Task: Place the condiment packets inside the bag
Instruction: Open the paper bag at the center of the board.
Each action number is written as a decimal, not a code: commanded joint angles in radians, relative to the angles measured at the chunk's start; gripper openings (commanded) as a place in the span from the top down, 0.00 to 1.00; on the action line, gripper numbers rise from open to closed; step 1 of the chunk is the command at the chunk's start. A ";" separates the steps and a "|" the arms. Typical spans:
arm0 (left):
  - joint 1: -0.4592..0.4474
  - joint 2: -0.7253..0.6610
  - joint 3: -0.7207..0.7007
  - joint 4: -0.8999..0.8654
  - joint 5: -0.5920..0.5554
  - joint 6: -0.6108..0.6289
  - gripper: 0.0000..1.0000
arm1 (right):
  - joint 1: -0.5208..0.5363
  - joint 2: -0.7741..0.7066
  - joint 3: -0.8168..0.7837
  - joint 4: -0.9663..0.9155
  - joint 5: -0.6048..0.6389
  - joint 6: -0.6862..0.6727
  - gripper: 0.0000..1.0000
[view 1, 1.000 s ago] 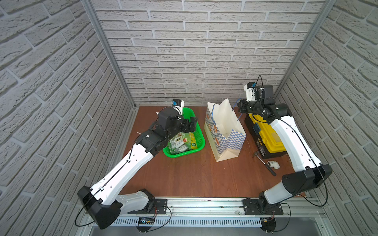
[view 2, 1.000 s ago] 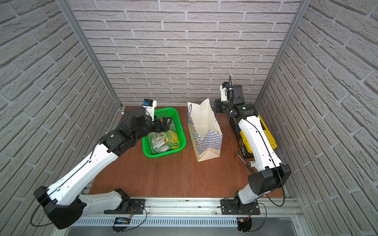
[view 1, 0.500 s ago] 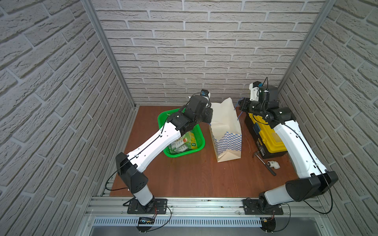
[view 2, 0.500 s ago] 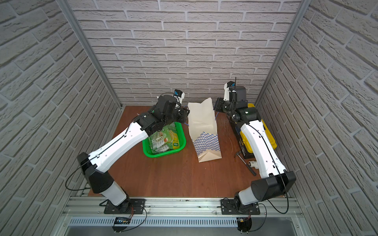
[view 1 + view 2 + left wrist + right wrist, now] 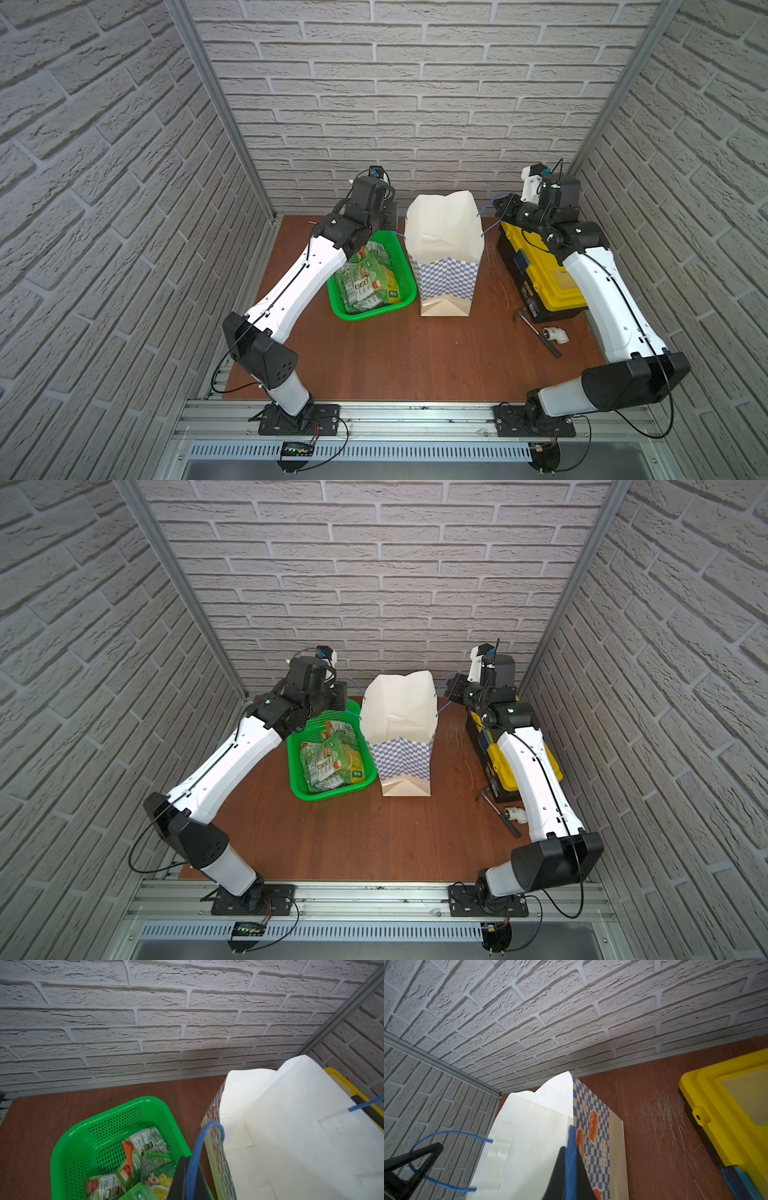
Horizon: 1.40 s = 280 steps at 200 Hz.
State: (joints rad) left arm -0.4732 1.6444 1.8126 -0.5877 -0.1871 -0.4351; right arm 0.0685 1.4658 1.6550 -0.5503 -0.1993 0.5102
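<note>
Condiment packets (image 5: 365, 282) are lying heaped in the green basket (image 5: 405, 300) toward the bench's back left. None is showing in the bag (image 5: 444, 232), which is standing just beside it at the back edge. The left gripper (image 5: 190, 1169) is pinching one blue cord handle (image 5: 199, 1142) and the right gripper (image 5: 570, 1159) is pinching the opposite handle (image 5: 569, 1142), fingers narrow. The step in hand appears to be spreading the mouth. Next, one gripper must let go and fetch packets.
</note>
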 commanded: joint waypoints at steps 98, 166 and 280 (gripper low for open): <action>0.038 0.075 -0.001 0.047 0.113 0.004 0.90 | -0.075 -0.004 -0.163 0.112 -0.109 -0.025 0.97; 0.035 -0.030 -0.074 0.101 0.219 0.000 0.38 | -0.075 0.008 -0.116 0.096 -0.170 -0.024 0.86; 0.035 -0.439 -0.466 0.132 0.074 -0.060 0.02 | -0.075 -0.057 -0.120 0.138 -0.253 0.023 0.55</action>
State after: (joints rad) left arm -0.4419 1.2724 1.4261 -0.4919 -0.0273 -0.4755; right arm -0.0048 1.4570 1.5204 -0.4717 -0.4179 0.5190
